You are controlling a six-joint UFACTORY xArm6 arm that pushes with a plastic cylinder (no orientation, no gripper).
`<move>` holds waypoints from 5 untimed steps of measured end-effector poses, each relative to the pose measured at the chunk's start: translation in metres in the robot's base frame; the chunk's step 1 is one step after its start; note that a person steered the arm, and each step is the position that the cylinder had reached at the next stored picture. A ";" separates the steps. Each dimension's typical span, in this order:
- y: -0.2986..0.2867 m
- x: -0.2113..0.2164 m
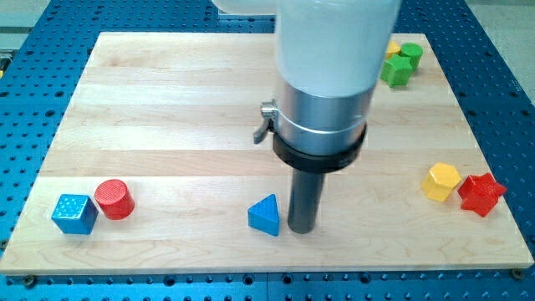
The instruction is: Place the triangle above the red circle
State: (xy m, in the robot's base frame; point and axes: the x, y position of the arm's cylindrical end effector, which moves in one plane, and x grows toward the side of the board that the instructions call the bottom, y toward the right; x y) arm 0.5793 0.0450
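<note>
On the wooden board [167, 100], my tip [302, 230], a jawless rod, stands at the blue triangle's [265, 215] three o'clock; an off-centre push could spin it past the red circle [114, 199].

Pale wooden board [167, 100] – smooth, matt, brushed-metal collar [322, 113], glossy blue triangle [265, 215]
</note>
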 end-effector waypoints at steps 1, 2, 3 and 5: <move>-0.012 0.002; -0.062 -0.006; -0.120 -0.012; -0.178 -0.037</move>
State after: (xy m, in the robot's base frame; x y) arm 0.5420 -0.1330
